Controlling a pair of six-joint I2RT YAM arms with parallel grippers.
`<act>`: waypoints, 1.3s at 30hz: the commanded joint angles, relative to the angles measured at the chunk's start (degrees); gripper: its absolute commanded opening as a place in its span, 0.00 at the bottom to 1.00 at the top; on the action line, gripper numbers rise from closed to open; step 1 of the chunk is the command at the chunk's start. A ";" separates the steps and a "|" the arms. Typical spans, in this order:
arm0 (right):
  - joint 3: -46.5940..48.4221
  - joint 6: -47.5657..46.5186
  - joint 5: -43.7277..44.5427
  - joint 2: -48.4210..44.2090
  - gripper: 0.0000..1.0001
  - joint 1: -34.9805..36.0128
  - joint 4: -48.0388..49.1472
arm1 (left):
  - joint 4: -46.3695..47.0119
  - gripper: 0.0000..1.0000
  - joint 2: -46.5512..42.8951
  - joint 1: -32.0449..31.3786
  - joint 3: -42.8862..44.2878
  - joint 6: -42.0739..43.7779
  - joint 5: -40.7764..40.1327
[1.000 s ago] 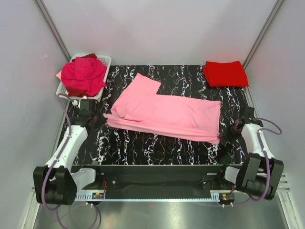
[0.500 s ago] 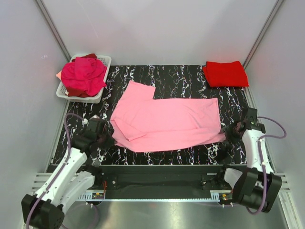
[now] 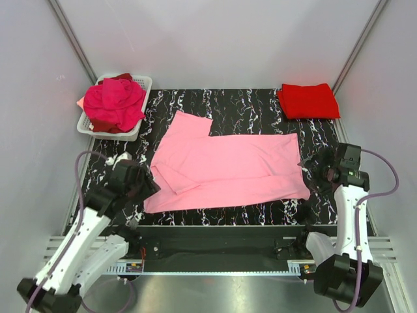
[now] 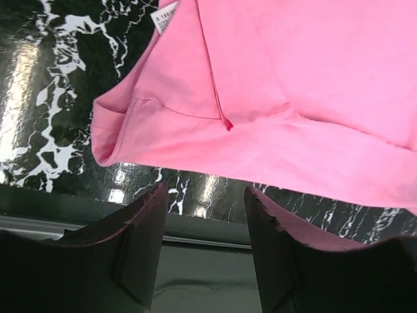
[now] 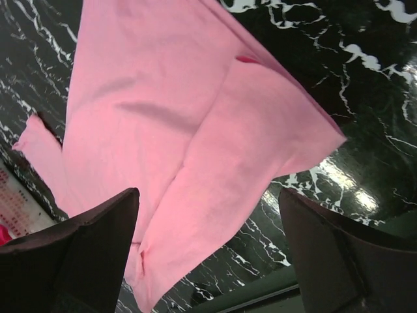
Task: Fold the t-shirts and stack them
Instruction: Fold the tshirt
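A light pink t-shirt (image 3: 228, 169) lies folded lengthwise across the black marbled table (image 3: 247, 104), one sleeve pointing to the back left. Its near left corner (image 4: 195, 124) shows a small white neck label (image 4: 164, 17). My left gripper (image 3: 140, 184) hovers open just off that corner, nothing between its fingers (image 4: 140, 241). At the shirt's right end (image 5: 215, 150) my right gripper (image 3: 311, 176) stands wide open and empty. A folded bright red t-shirt (image 3: 308, 100) rests at the back right. Magenta and dark red t-shirts (image 3: 114, 103) are heaped in a basket.
The white mesh basket (image 3: 139, 83) sits at the table's back left corner. White walls close in the sides and back. The table's near edge and a metal rail (image 4: 208, 241) run just below the pink shirt.
Both grippers pulled the pink shirt toward the near edge, laid it flat and opened, letting it go. The left arm swung down to the near left; the right one backed off a little.
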 commanded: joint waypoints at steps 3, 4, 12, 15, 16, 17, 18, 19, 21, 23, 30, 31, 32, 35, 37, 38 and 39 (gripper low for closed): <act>-1.58 -2.53 -5.00 -2.43 0.94 3.39 4.80 | 14.52 0.57 9.62 -2.90 -3.09 -0.04 -0.38; -2.02 -2.44 -5.09 -2.96 0.95 4.44 5.15 | 16.73 0.57 10.94 -2.99 -4.84 -0.13 0.06; -4.40 -4.28 -6.06 -4.46 0.95 4.97 5.77 | 32.91 0.64 24.13 -3.43 -8.81 -0.66 1.99; -5.01 -4.72 -6.67 -3.84 0.95 4.97 6.91 | 36.70 0.63 27.47 -3.51 -9.17 -1.10 2.35; -5.19 -4.90 -6.59 -3.50 0.95 4.97 7.00 | 37.23 0.63 29.13 -3.60 -8.99 -1.10 2.44; -5.27 -5.07 -6.41 -3.32 0.95 4.97 7.17 | 38.10 0.60 30.02 -3.69 -8.90 -1.27 2.44; -5.36 -5.16 -6.50 -3.14 0.95 4.97 7.35 | 38.63 0.59 30.72 -3.78 -8.90 -1.27 2.70; -5.62 -5.34 -6.41 -2.79 0.95 4.97 7.70 | 39.07 0.58 31.95 -3.87 -8.81 -1.36 2.79; -5.71 -5.43 -6.06 -2.35 0.95 4.98 7.97 | 40.13 0.51 32.92 -4.04 -8.81 -1.71 3.05; -6.24 -5.60 -5.97 -1.91 0.95 4.97 8.58 | 40.83 0.46 33.89 -4.30 -8.81 -1.97 3.32; -8.00 -5.69 -6.23 -0.50 0.95 4.98 10.43 | 40.66 0.09 34.86 -4.66 -8.38 -2.15 3.67; -8.44 -5.69 -6.15 -0.42 0.95 4.97 10.60 | 40.40 0.05 35.03 -4.66 -7.94 -1.98 3.41; -8.44 -5.69 -6.23 -0.42 0.95 4.97 10.86 | 39.09 0.02 35.30 -4.66 -7.33 -1.71 2.97; -8.62 -5.87 -6.23 -0.41 0.95 4.97 10.60 | 36.11 0.01 36.26 -4.66 -4.25 -1.01 2.44; -8.18 -6.22 -6.06 -0.50 0.95 4.97 10.08 | 34.26 0.15 35.83 -4.66 -2.93 -0.92 2.35; -7.92 -6.22 -6.06 -0.68 0.95 4.97 9.73 | 33.90 0.21 35.22 -4.66 -3.01 -1.01 2.35; -7.83 -6.31 -6.06 -0.77 0.96 4.97 9.64 | 33.55 0.28 34.43 -4.66 -3.36 -1.01 2.09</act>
